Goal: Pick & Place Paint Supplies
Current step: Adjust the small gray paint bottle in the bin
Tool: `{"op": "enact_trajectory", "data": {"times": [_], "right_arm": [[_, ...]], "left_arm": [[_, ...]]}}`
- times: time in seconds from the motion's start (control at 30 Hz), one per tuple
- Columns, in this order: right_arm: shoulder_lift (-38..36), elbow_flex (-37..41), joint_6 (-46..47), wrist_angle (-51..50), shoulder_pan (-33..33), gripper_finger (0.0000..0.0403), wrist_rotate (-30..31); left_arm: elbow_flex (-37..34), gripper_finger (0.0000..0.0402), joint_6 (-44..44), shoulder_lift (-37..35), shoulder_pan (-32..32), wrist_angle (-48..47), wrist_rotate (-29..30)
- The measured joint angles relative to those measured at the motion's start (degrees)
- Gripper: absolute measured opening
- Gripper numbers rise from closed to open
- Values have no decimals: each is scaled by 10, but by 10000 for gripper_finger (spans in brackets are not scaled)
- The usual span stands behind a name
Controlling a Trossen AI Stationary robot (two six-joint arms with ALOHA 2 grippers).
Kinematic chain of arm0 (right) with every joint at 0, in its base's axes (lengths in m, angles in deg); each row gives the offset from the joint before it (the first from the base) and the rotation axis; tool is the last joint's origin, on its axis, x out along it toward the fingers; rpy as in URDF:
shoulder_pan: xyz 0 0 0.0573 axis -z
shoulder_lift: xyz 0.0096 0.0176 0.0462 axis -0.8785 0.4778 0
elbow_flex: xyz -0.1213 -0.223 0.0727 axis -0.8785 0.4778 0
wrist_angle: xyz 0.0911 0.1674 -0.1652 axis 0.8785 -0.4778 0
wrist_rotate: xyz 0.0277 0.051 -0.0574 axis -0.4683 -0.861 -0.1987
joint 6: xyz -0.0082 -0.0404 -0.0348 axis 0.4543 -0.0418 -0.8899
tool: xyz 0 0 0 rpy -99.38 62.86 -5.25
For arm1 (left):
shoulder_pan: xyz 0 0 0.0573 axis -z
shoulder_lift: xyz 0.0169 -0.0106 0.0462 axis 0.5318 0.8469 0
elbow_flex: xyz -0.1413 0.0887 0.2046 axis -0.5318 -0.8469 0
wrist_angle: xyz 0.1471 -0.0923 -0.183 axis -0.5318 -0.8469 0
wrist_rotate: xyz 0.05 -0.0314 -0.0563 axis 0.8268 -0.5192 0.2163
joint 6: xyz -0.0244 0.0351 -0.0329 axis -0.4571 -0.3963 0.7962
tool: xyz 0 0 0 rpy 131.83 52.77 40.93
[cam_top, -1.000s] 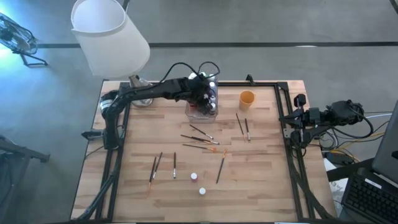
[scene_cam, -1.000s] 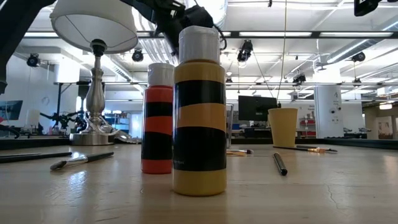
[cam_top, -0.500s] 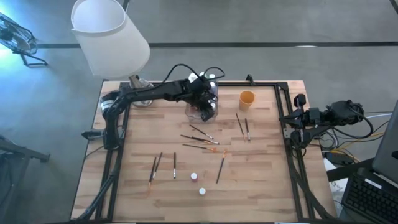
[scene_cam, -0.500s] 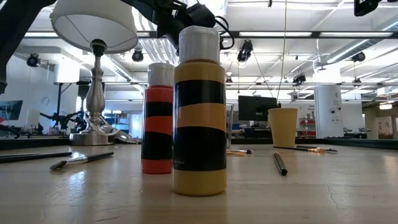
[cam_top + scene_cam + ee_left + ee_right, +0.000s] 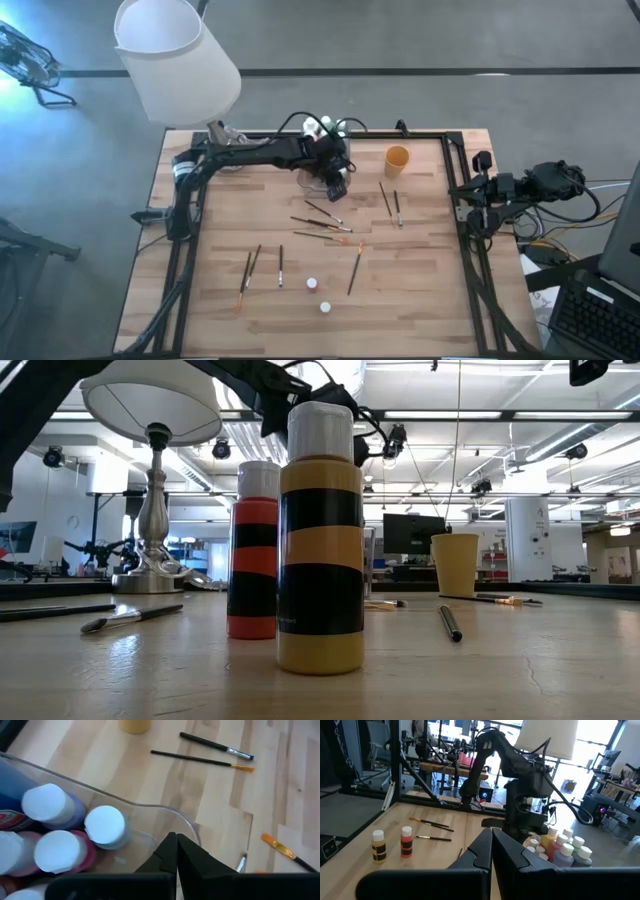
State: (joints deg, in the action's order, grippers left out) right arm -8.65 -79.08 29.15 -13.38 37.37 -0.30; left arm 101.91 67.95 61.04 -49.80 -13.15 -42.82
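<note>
1. Risk: the left pincer hangs just over the near wall of the box, fingers pressed together. If it drops or swings low, I judge it could knock that wall and shove the box, or tip the capped bottles packed upright inside.
2. Risk: brushes lie scattered across the middle of the desk, some crossing each other. A grab at one may drag its neighbour or roll it away; their thin handles give little to grip.
3. Risk: the yellow bottle and red bottle stand upright near the desk's front edge, close together. Reaching for one could topple the other.
4. Left pincer: closed, holding nothing that shows; touching the box cannot be told.
5. Right pincer: closed and empty, parked above the desk's right side.
6. Supplies: several bottles are in the box at the desk's back; the brushes and two bottles remain out. The orange cup stands just right of the box.
</note>
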Motion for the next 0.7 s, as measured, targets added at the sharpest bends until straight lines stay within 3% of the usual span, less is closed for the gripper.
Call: {"op": "enact_trajectory", "data": {"times": [0.23, 0.7], "right_arm": [[0, 0, 0, 0, 0, 8, 0], [0, 0, 0, 0, 0, 8, 0]], "left_arm": [[0, 2, -7, 17, -1, 1, 35], [0, 1, -21, 40, -2, 39, 49]]}}
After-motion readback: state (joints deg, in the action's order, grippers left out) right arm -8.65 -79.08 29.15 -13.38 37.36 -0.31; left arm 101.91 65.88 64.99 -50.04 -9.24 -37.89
